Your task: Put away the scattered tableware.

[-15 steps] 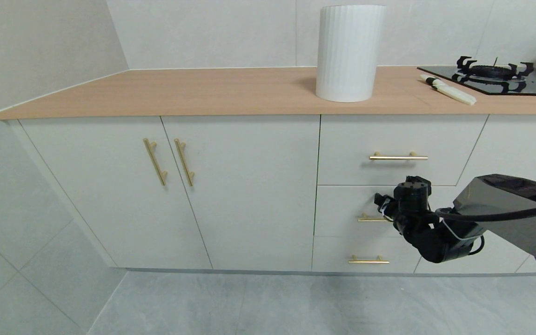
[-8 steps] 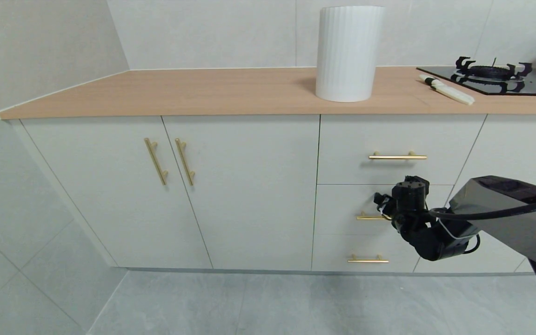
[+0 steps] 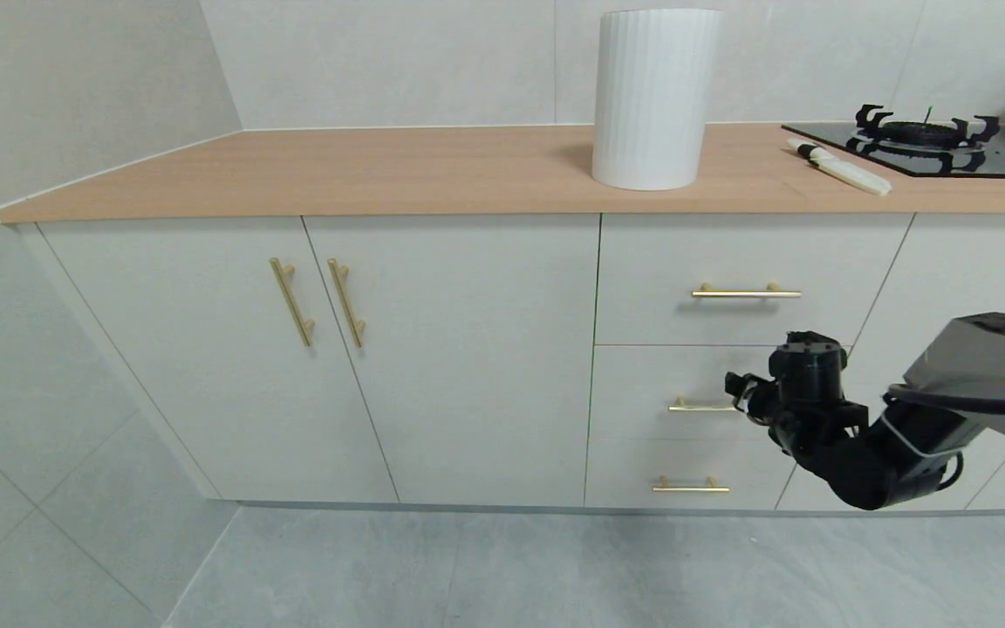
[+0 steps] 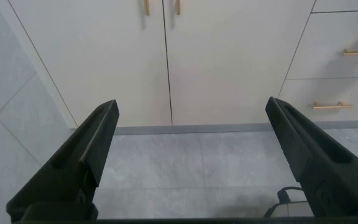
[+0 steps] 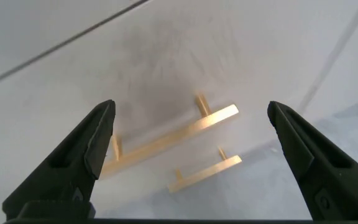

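Counter unit, drawers shut, tableware on top.
Wooden countertop [image 3: 380, 170]; white ribbed canister [image 3: 655, 98] upright on it; right gripper [image 5: 191, 112], fingers spread, near middle drawer handle [image 5: 173, 137]; left gripper [image 4: 191, 106], fingers spread, above floor; pale utensil [image 3: 838, 167] lying beside hob [image 3: 930, 148].

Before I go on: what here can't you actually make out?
Head view, middle drawer handle: right end behind the right gripper; contact unclear.
Head view, white container: own wall hides the inside.
Head view, pale utensil beside the stove: too small to identify.
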Available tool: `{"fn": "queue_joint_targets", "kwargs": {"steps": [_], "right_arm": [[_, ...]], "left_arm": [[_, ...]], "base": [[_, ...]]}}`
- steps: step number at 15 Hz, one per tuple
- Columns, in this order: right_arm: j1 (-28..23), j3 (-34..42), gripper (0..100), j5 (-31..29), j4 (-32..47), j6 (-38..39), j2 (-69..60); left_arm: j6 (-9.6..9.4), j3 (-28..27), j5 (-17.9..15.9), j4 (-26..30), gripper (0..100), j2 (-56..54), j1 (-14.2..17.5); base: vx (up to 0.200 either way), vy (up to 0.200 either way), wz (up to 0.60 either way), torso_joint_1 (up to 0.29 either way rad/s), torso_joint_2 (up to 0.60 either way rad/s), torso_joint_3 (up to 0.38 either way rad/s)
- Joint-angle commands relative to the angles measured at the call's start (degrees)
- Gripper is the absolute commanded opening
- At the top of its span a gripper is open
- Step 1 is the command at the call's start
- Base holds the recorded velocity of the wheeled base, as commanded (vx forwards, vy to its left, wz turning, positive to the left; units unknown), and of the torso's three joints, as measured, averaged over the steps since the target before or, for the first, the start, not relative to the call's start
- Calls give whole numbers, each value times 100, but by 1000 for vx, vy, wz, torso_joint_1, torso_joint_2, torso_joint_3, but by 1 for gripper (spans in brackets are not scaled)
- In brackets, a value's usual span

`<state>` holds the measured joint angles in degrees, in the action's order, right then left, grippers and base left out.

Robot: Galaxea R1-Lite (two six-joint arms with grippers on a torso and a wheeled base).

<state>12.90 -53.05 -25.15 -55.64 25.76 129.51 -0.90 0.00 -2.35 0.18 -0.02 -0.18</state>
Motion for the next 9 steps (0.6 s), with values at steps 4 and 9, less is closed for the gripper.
{"fn": "queue_joint_targets", "kwargs": {"steps": [4,9], "right_arm": [[152,3020,100,80,18,-590,-4180],[-534,4585,100,80,554,-1671,-7695]], "left_arm": [[2,0,-2,-1,100,2,1],[2,0,-2,-1,100,2,1]], "base": [[0,0,0,0,0,0],[0,0,0,0,0,0]]}}
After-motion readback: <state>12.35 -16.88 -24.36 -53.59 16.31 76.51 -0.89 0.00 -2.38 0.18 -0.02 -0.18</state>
